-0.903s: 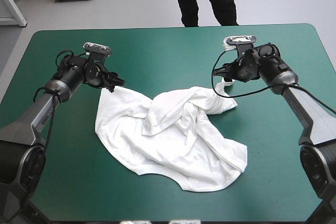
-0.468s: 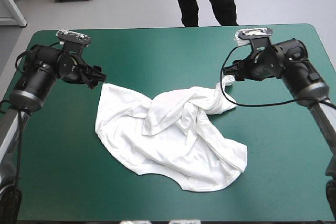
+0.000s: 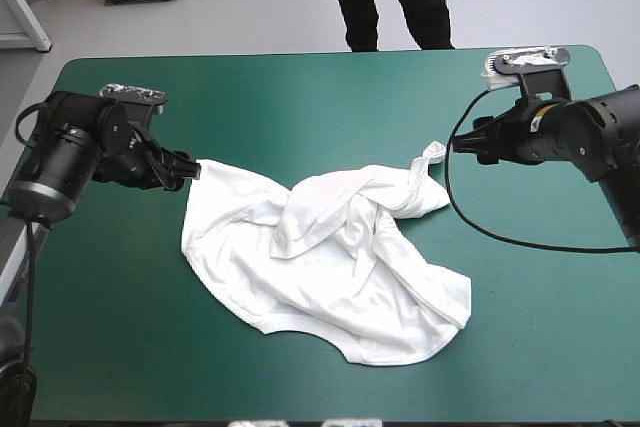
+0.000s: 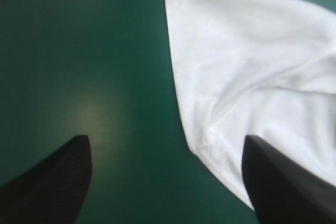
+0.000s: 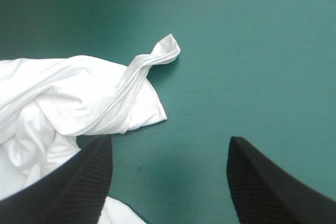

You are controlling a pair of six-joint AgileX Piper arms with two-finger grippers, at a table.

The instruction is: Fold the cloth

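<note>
1. The left arm reaches in low from the table's left side. The left gripper [image 3: 186, 169] is wide open and holds nothing, its fingers [image 4: 52, 182] apart over the teal-green cover [image 3: 300, 97].
2. The T-shirt [image 3: 330, 257] lies crumpled between the grippers. One corner lies just ahead of the left gripper, and its edge runs close by one finger. I cannot tell whether they touch.
3. The right arm reaches in level from the right. The right gripper [image 3: 465, 144] is partly open and holds nothing. The T-shirt's twisted end [image 5: 163, 51] lies ahead of it, apart.

The white T-shirt [image 3: 330, 262] lies crumpled and partly spread at mid-bench on the teal-green cover, with a twisted tip pointing toward the far right.
</note>
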